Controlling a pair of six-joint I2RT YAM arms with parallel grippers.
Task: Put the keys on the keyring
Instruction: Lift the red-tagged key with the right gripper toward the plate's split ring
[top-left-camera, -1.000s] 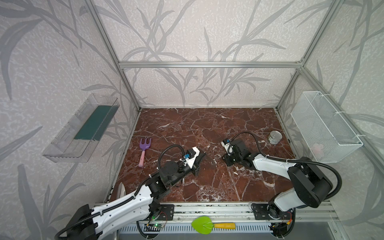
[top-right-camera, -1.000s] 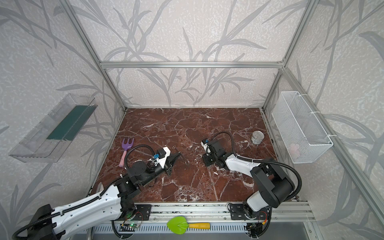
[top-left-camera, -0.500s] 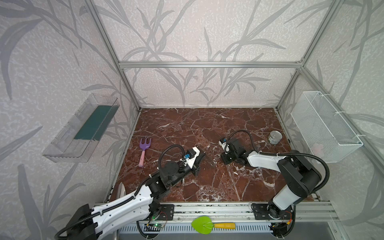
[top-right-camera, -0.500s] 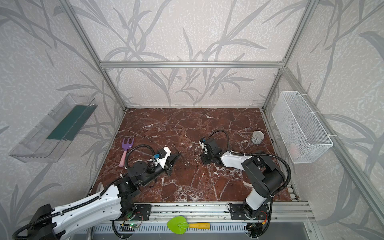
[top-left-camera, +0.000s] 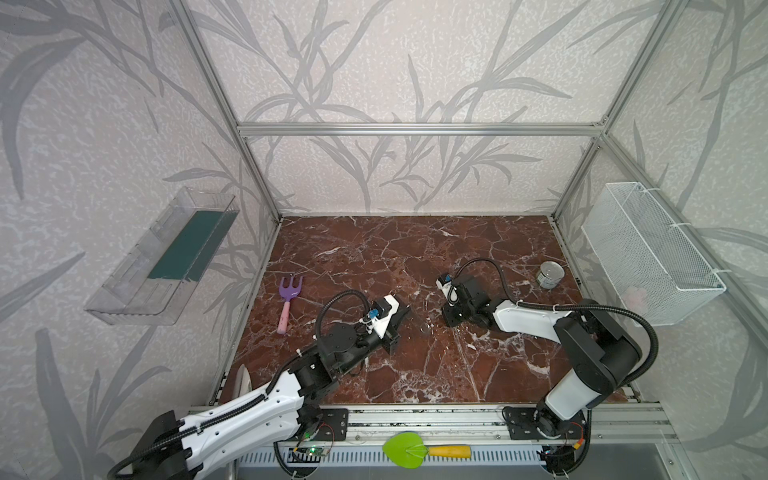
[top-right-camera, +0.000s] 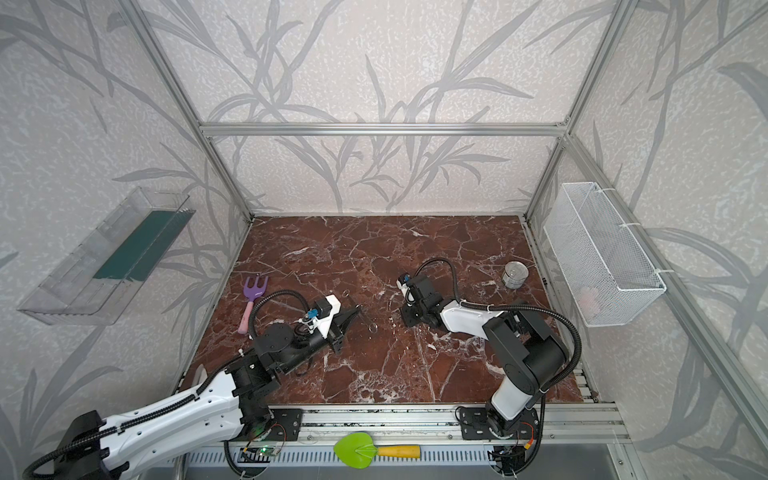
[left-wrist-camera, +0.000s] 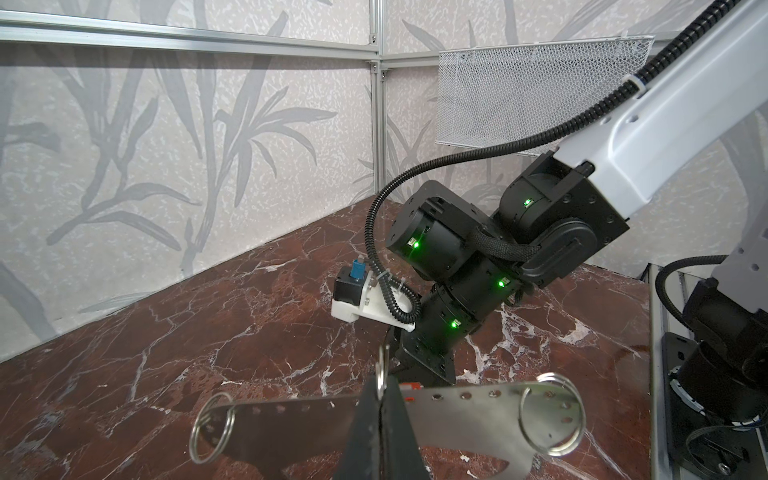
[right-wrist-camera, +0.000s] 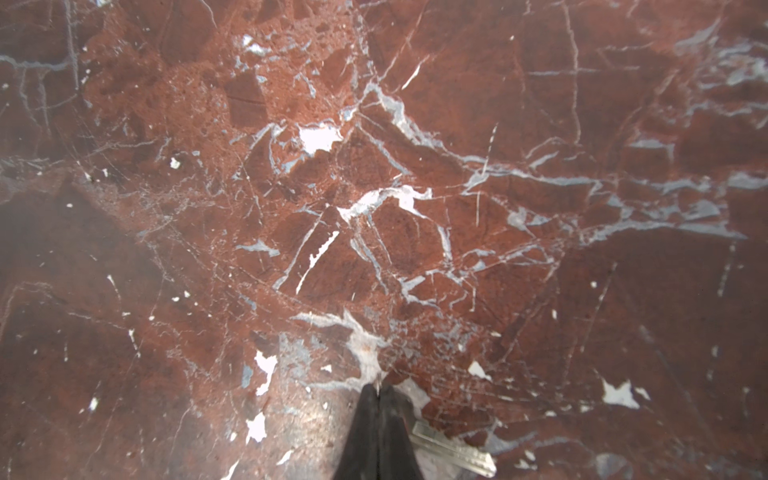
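We see the left gripper (left-wrist-camera: 381, 395) pinched shut on the middle of the keyring (left-wrist-camera: 469, 411), a flat grey metal strip with a row of small holes. Wire rings (left-wrist-camera: 580, 419) hang from both of its ends. Gripping it at the centre leaves both ends free, and we judge that this is the reason for the hold: the strip is offered as a steady target while the other arm does the fine work. The right gripper (right-wrist-camera: 378, 399) is down on the bench (top-left-camera: 415, 257) just beyond the keyring, with its two dark fingers (right-wrist-camera: 361, 436) pressed together and no gap between them. The keys (right-wrist-camera: 455, 451) lie flat on the bench, near the keyring and below it. The silver blade pokes out right beside those closed fingers. We cannot tell whether the fingers have caught any part of it or have shut next to it. A tiny glint at their tip settles nothing. Just behind the keyring, under the right gripper, a sliver of red (left-wrist-camera: 410, 387) shows, which we take for the tag. Its white label is out of sight. A tin can (top-left-camera: 549, 275) stands well apart from the keyring, out of the way. We find no brand, label or writing that can be read on anything here.
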